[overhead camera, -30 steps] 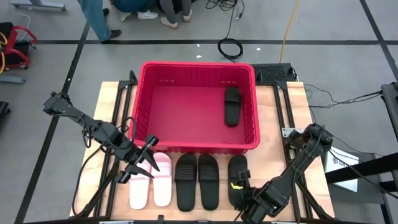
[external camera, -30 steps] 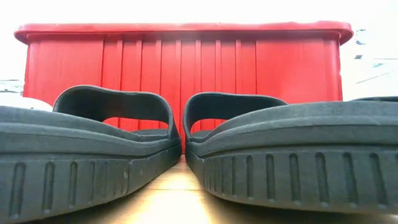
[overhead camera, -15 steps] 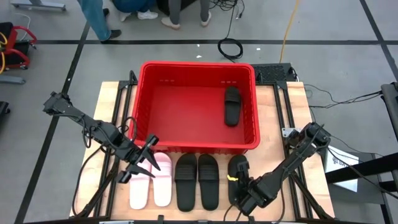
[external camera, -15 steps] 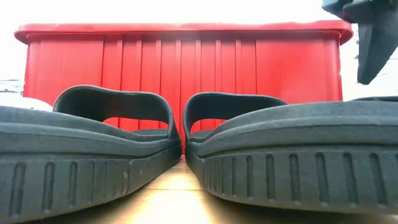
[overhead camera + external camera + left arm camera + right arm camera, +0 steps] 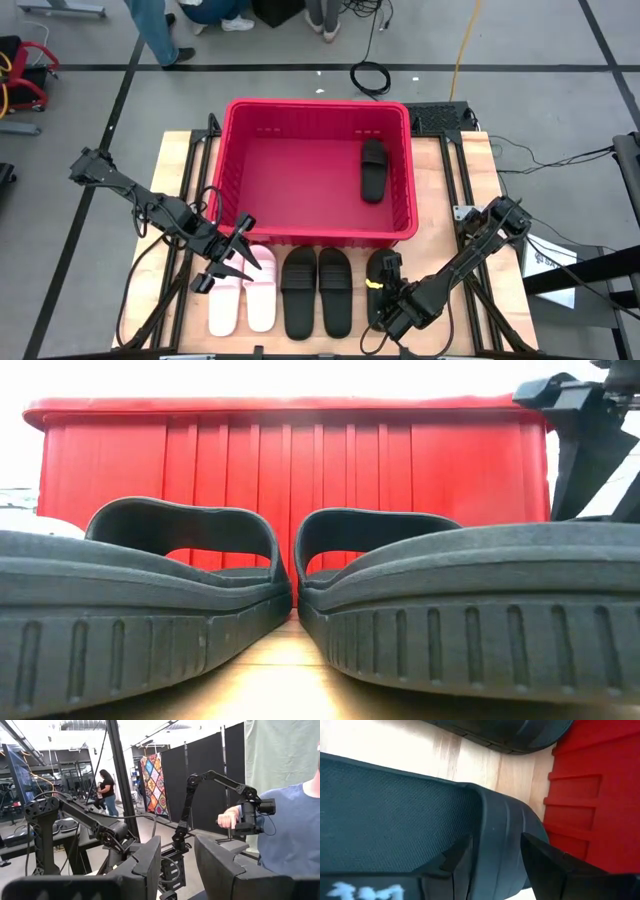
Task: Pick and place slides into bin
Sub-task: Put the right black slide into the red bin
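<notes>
Down in the red bin (image 5: 300, 215) you have just one of the slides so far, a black one (image 5: 373, 169) lying lengthwise near the wall on your right arm's side, so by my count you are one in and five to go. On the counter (image 5: 175, 160), in front of the bin's near wall, the rest sit in a row: two pink slides (image 5: 243, 292) at the left end, a black pair (image 5: 316, 291) in the middle, and a single black slide (image 5: 380, 272) at the right end. Your right hand (image 5: 386, 308) is the one at work: it is low over that lone black slide, and the right wrist view shows its fingers (image 5: 457, 857) spread, one either side of the slide's strap (image 5: 495, 840), not yet squeezing it. So that looks like the pick in hand, with the lift and the carry over the bin wall yet to come. Your left hand (image 5: 237, 262) hovers high above the toe end of the pink pair, right beside the bin's near wall; its wrist camera looks out into the room, where people stand, and shows its fingers (image 5: 145, 865) apart with nothing between them. From table height, the black pair fills the foreground with the bin wall close behind.
</notes>
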